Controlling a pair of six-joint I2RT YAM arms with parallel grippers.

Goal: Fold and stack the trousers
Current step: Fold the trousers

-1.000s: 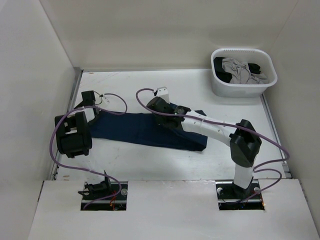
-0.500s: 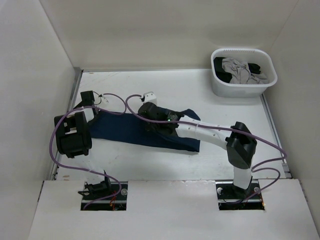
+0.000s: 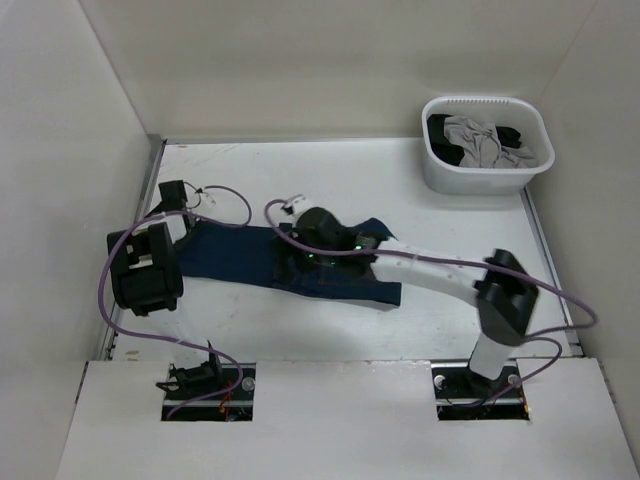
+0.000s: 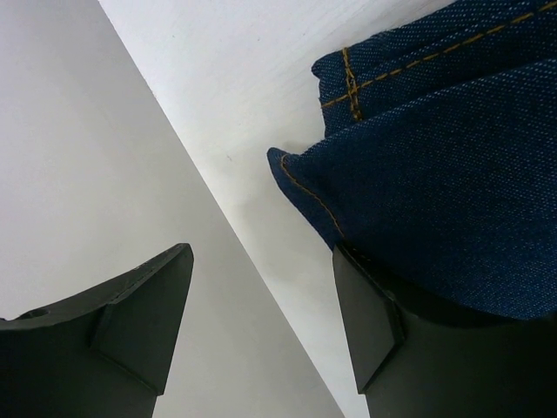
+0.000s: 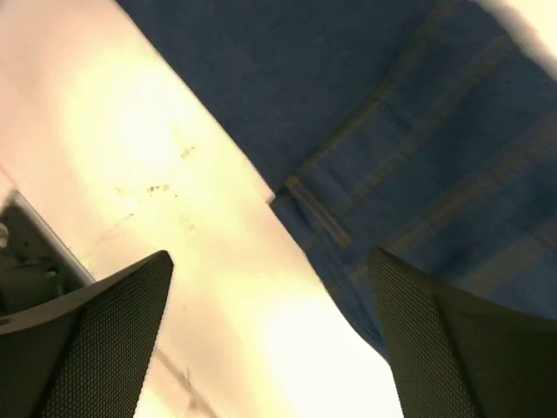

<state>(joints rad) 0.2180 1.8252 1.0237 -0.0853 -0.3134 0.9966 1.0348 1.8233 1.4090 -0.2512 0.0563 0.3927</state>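
Now we have the jeans (image 3: 240,255) lying flat on the white table (image 3: 300,170), stretched out in a long dark-blue band between the two arms. The left gripper (image 4: 261,254) is down at one end of them, its fingers (image 4: 139,313) spread wide with nothing between them but bare table and the grey side wall (image 4: 87,131). From its wrist camera we see a folded corner of denim just ahead and to the right. Its orange stitching (image 4: 348,83) is sharp, and the cloth comes down onto the right-hand finger rather than into the gap. Over on the other side, the right gripper (image 5: 270,255) is reaching across the middle of the jeans. Its fingers are well apart too, and it is gripping nothing. Ahead of it and to the right the denim fills the view, with a stitched seam (image 5: 322,218) running across, while pale table lies ahead to the left and directly between the fingers. The edge of the cloth runs diagonally just beyond the fingertips. Well off behind the right arm, at the far corner, a white basket (image 3: 470,178) holds a grey garment (image 3: 475,140) and a black garment (image 3: 445,150), both bunched up inside it.
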